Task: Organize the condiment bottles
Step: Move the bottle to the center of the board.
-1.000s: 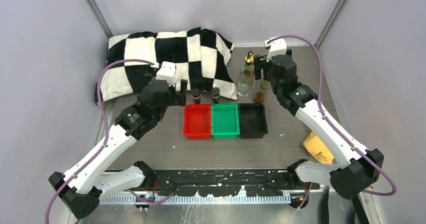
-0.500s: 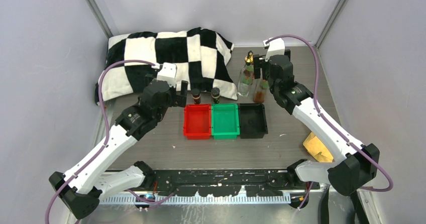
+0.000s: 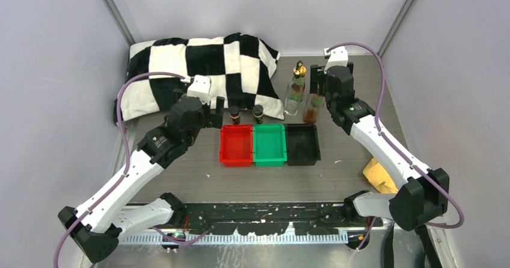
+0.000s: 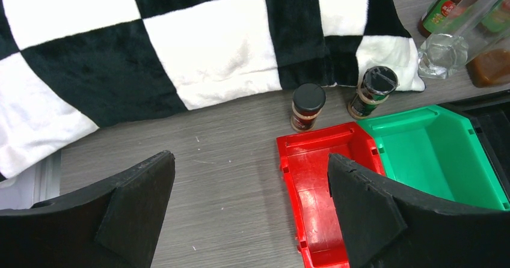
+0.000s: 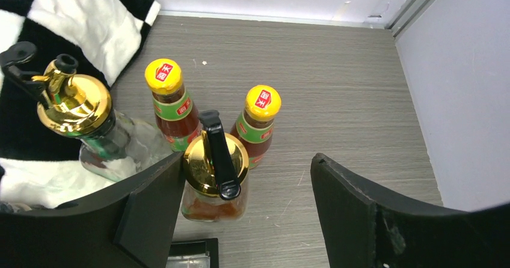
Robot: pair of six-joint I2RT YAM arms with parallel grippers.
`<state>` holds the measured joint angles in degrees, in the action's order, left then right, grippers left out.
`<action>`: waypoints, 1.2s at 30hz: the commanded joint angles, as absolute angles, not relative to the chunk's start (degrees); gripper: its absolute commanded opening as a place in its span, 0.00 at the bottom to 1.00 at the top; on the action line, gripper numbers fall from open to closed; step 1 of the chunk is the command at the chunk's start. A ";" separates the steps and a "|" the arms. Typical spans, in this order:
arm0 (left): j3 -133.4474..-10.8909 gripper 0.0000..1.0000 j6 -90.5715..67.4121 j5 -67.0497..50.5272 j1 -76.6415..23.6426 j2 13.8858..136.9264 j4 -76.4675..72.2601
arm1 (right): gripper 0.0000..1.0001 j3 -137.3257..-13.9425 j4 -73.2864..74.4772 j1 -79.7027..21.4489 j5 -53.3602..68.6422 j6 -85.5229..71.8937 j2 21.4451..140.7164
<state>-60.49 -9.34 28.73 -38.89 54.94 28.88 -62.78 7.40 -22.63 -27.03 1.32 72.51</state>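
Two short dark black-capped bottles (image 3: 234,115) (image 3: 258,113) stand behind the red tray (image 3: 237,145) and green tray (image 3: 269,145); they also show in the left wrist view (image 4: 308,106) (image 4: 374,91). My left gripper (image 3: 219,110) (image 4: 251,160) is open and empty, left of them over the red tray's left edge. Two tall glass gold-topped bottles (image 5: 72,103) (image 5: 215,163) and two reddish-brown yellow-capped bottles (image 5: 163,82) (image 5: 263,106) stand behind the black tray (image 3: 302,143). My right gripper (image 3: 317,86) (image 5: 249,181) is open, its left finger beside the nearer gold-topped bottle.
A black-and-white checked cushion (image 3: 204,63) fills the back left, touching the short bottles' area. A yellow cloth (image 3: 380,175) lies at the right by the right arm. Grey walls close in the sides and back.
My right wrist has shifted a little down and to the right, still beside the glass bottles. The left arm and all bottles have not moved.
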 commanded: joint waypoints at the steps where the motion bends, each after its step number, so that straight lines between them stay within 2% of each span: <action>1: -60.28 0.99 -8.79 28.65 -39.11 54.22 26.06 | 0.80 -62.33 3.37 -21.74 -25.26 -1.29 73.21; 27: -60.20 0.98 -9.05 28.45 -39.06 54.87 26.10 | 0.74 -62.31 2.44 -21.46 -23.29 -2.02 74.56; 36: -60.17 0.98 -8.97 28.41 -39.11 54.94 26.10 | 0.66 -62.31 2.66 -21.49 -23.03 -2.20 74.84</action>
<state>-60.07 -9.34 28.67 -38.89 55.13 28.88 -61.76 5.17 -21.63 -23.24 -1.67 74.52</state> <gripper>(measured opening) 0.983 0.672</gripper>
